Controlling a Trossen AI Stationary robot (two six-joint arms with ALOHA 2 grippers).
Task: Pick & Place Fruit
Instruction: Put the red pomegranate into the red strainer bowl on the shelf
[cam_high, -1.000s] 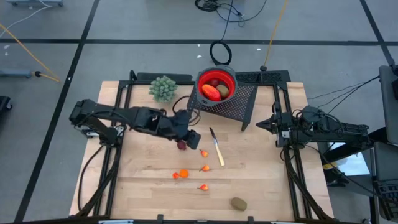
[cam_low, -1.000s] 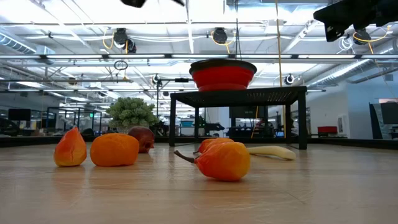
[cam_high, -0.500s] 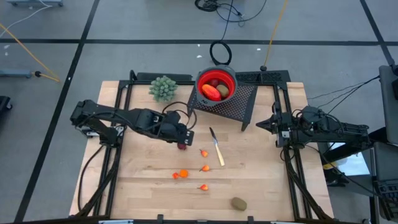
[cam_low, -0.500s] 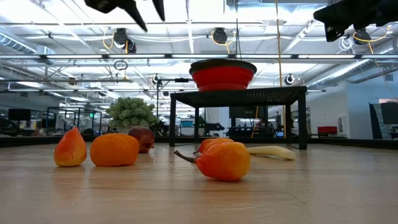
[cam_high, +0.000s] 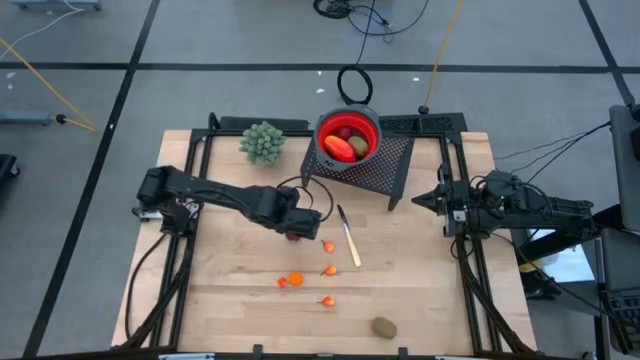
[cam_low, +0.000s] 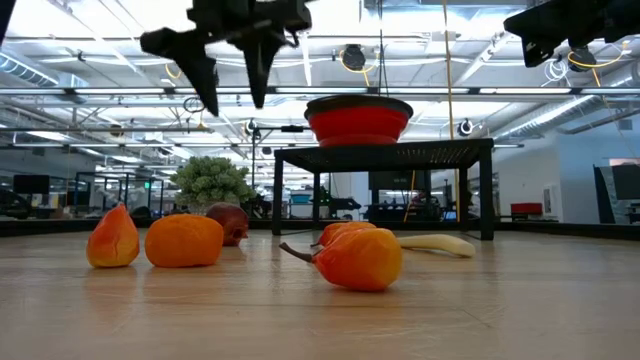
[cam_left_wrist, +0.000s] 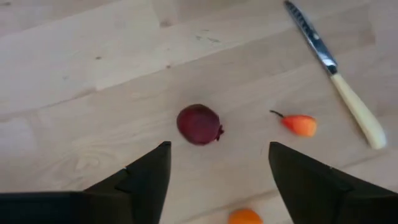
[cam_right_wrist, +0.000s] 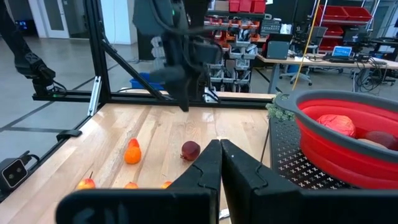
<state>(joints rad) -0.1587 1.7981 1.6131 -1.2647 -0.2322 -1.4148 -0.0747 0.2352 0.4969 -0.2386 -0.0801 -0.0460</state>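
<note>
Evidently the left gripper (cam_low: 228, 88) is held above the small dark red ball-shaped fruit (cam_left_wrist: 199, 124), its fingers spread apart and empty, so that the ball lies between them for a grasp. The ball rests on the pale wooden table (cam_high: 420, 290), near the slim yellow-handled knife (cam_left_wrist: 339, 87) and a tiny orange-red fruit (cam_left_wrist: 297, 124). The red round bowl (cam_high: 347, 138) is raised on a black mesh stand (cam_high: 380, 165) to receive fruit. The right gripper (cam_right_wrist: 219, 163) is parked at the table's right edge, fingers pressed together. Most of the bowl's contents are hidden in the low view.
</note>
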